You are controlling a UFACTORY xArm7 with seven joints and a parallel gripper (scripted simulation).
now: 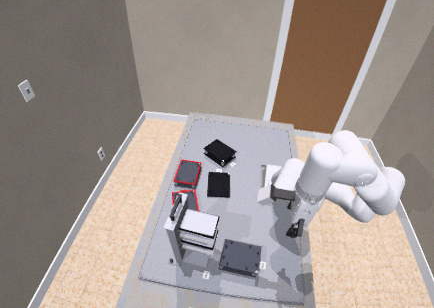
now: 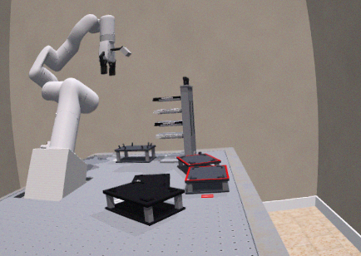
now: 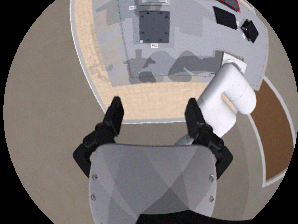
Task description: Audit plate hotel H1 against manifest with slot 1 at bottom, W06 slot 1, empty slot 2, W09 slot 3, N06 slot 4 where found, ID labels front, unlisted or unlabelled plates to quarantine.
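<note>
The xArm's gripper [image 2: 107, 69] hangs high in the upper left of the exterior view, well above the deck, its fingers spread wide with nothing between them. In the wrist view the two dark fingers frame bare floor and table edge — no plate is near them. In the top view the gripper [image 1: 296, 229] sits right of centre, above the right-hand part of the grey table [image 1: 280, 147].

The plate hotel H1 [image 2: 189, 110] stands as a grey column right of centre in the exterior view, with four shelves sticking out to its left. The top shelf holds a dark plate [image 2: 166, 98], the next down a pale one [image 2: 167, 110], then another dark one [image 2: 168, 123], and the lowest a pale one [image 2: 169, 136]. Their labels are too small to read. From above, the hotel's top [image 1: 199, 223] shows a white surface at lower centre.

Two red-rimmed quarantine nests [image 2: 206, 174] sit just in front of the hotel, one behind the other [image 2: 198, 160] — each with a dark grey top. Whether a plate lies in either I cannot tell. A small red tag [image 2: 206, 196] lies on the deck before them.

A black raised nest [image 2: 144, 193] occupies the lower centre of the exterior view, with a black slab standing behind it. A dark grey nest with pins [image 2: 135, 152] stands farther back, left of the hotel. The arm's white pedestal [image 2: 39, 189] is at the left edge.
</note>
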